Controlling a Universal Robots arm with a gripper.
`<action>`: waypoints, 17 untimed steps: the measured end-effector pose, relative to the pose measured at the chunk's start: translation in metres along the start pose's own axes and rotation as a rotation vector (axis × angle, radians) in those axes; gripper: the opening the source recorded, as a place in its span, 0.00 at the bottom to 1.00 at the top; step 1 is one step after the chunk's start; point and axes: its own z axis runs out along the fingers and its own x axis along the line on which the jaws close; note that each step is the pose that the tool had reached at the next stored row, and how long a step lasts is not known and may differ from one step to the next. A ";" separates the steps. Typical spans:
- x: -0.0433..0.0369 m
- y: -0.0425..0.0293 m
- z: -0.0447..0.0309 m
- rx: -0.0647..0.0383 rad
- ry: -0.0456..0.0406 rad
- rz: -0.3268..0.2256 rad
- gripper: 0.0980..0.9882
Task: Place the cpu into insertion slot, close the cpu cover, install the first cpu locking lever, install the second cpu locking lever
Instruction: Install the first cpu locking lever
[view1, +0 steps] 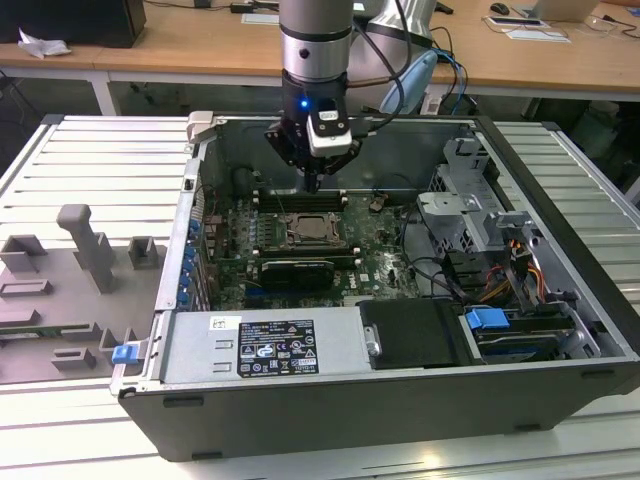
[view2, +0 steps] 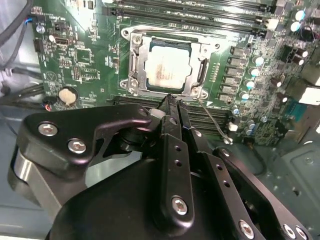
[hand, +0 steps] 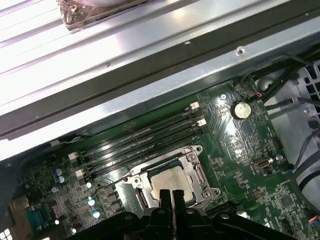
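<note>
The cpu (view2: 167, 67) lies flat in the insertion slot (view1: 314, 231) on the green motherboard, its pale metal top showing through the window of the cpu cover (view2: 134, 65), which lies down around it. In the first wrist view the cpu (hand: 172, 181) shows just beyond my fingertips. A thin wire locking lever (view2: 216, 124) sticks out free from one corner of the slot. My gripper (view1: 312, 184) hangs a little above the board near the slot's edge, fingers (view2: 176, 145) nearly closed with a small gap between them.
Long black memory slots (hand: 145, 137) run beside the socket. A coin battery (hand: 241, 109) sits further along the board. The case's metal wall (hand: 165, 75) rises close behind. A drive cage with cables (view1: 480, 225) stands at the exterior view's right, and the power supply (view1: 265, 347) at the front.
</note>
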 end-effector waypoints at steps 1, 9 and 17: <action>0.0000 -0.0001 0.0000 0.000 0.0005 -0.010 0.07; -0.0001 -0.0002 -0.0001 -0.003 0.0056 -0.113 0.00; 0.0000 -0.0002 0.0002 -0.008 0.0148 -0.298 0.00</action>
